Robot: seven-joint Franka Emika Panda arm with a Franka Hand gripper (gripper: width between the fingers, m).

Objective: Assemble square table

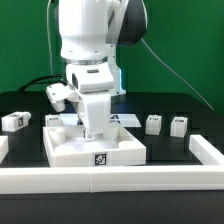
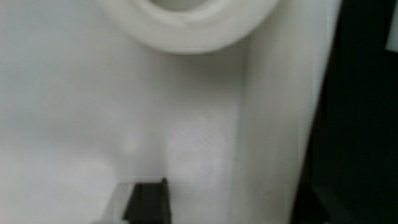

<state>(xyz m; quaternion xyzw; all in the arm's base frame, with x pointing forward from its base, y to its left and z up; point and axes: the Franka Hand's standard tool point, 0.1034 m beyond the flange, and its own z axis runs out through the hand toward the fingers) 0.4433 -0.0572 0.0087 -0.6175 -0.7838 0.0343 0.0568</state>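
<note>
1. Square table top [image 1: 95, 148] lies flat on the black counter [image 1: 185, 105] near the middle of the exterior view. Its tag [image 1: 100, 158] faces the camera, and the long white border wall [image 1: 110, 181] runs just in front of it.
2. Look at the arm [image 1: 90, 45]: it reaches straight down over the top's far side, with the jaws at that edge. They are not yet clenched on the plastic, only straddling it. The exterior view hides the tips, and the wrist view shows a dark fingertip [image 2: 146, 200] on each side of the rim.
3. The step in hand looks like taking hold of the top by its raised rim [image 2: 285, 120]. Make sure the pinch is firm before you move anything; a loose hold would likely let the tray swivel.
4. Keep the hold on the rim itself, clear of the round recess [image 2: 187, 20], probably a leg socket.
5. Move low and level, since a wide, light tray held at one edge will tend to tip.
6. Steer clear of the small legs [image 1: 153, 123] standing apart on either side, and of the border wall.
</note>
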